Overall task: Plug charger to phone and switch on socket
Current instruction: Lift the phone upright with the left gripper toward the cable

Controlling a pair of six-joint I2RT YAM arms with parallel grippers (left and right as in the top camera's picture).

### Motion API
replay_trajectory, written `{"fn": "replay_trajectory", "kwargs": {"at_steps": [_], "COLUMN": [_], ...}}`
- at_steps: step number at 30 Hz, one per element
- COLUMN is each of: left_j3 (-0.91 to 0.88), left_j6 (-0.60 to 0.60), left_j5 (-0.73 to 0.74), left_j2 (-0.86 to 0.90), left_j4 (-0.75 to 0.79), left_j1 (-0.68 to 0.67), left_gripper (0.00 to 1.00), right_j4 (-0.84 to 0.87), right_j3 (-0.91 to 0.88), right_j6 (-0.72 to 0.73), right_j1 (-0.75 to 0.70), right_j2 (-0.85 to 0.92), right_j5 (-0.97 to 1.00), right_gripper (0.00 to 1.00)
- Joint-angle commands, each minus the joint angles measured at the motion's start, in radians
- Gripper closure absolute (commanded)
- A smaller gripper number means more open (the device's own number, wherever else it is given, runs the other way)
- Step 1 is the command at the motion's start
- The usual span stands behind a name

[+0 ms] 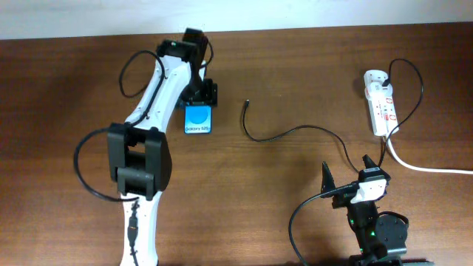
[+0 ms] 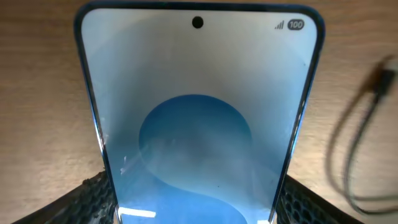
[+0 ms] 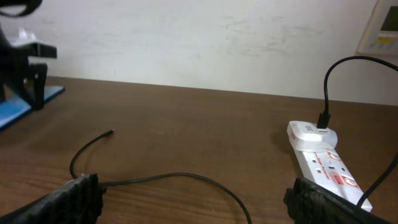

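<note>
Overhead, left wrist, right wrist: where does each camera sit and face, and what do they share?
Overhead: above the table, looking straight down; left arm, right arm, phone, charger, socket show.
Left wrist: on the left gripper, facing down along the phone; its fingers flank it.
Right wrist: on the right gripper, low, facing across the table toward the wall; fingers at bottom corners.
Shared: charger tip in all three.

**Background items only**

Brown wood-grain table [image 1: 281,214], matte finish. Off-white wall [image 3: 186,37] rises behind its far edge, faintly scuffed. Beige wall panel [image 3: 380,28] with a small greenish display, partly cut off, upper right in the right wrist view.
</note>
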Motion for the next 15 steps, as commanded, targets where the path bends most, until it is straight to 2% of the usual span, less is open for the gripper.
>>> {"fn": "replay_trajectory", "kwargs": {"at_steps": [1, 5, 7, 8, 9, 10, 15], "left_j3": [0.136, 0.196, 0.203, 0.203, 0.203, 0.203, 0.203], "left_j6": [-0.027, -0.061, -0.064, -0.064, -0.067, -0.072, -0.184], "left_j5": [0.066, 0.135, 0.21, 0.24, 0.266, 0.337, 0.444], "left_j2": [-0.008, -0.008, -0.008, -0.008, -0.008, -0.008, -0.008], "left_j4": [-0.047, -0.081, -0.08, -0.08, -0.081, -0.08, -0.081], "left_j1": [0.003, 0.011, 0.02, 0.025, 0.03, 0.042, 0.073], "left_gripper": [0.36, 0.69, 0.91, 0.96, 1.0, 1.0, 1.0], "right_j4": [-0.002, -0.002, -0.002, -0.002, -0.002, -0.002, -0.002], "right_j3": [-0.007, -0.007, -0.007, -0.007, -0.007, -0.007, -0.007], "right_j6": [0.008, 0.007, 0.008, 0.007, 0.008, 0.008, 0.008], "right_j1": [0.006, 0.006, 0.006, 0.006, 0.006, 0.006, 0.006], "right_j2": [-0.007, -0.007, -0.006, -0.007, -0.007, -0.007, -0.007], "right_j5": [-0.005, -0.005, -0.005, -0.005, -0.005, -0.005, -0.005], "right_gripper": [0.02, 0.02, 0.02, 0.02, 0.02, 0.02, 0.02]}}
